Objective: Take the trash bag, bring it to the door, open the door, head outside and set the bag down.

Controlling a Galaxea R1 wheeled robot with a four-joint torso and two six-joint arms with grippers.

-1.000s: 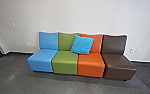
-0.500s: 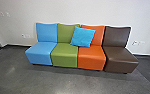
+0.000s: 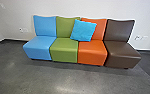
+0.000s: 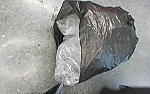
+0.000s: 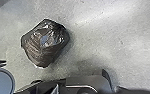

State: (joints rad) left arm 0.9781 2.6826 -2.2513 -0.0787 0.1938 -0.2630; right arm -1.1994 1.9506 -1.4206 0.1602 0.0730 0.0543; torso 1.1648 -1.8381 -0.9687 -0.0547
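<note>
1. Black plastic, glossy and creased, makes up the trash bag [image 4: 108,37]. You have it in both wrist views, against the grey concrete floor [image 3: 61,80]; whether it rests there or hangs above it, I cannot tell.
2. As for your left and right fingers, I cannot tell how far open they are, or whether either has hold of the bag. Confirm a grip before you trust the bag to an arm.
3. My judgement is that you are at the pick-up or the early carry. Either way, the grip should take a thick gather of plastic; a thin fold could tear or slip.
4. Mind the mouth: crumpled clear plastic [image 4: 68,60] shows at the opening. Tilting the bag that way could spill it, so hold the opening uppermost if you can.
5. The film will probably sag and swing. Lift slowly, turn gently, and leave room between the bag and the robot's dark plate [image 5: 86,83].
6. Ahead, against the white wall [image 3: 66,7], four armless chairs stand side by side: blue [image 3: 38,45], green [image 3: 64,46], orange [image 3: 92,48] and brown [image 3: 121,52], with a bright blue cushion [image 3: 83,30] leaning on the middle two. Give the seats a wide berth so the bag cannot snag.
</note>
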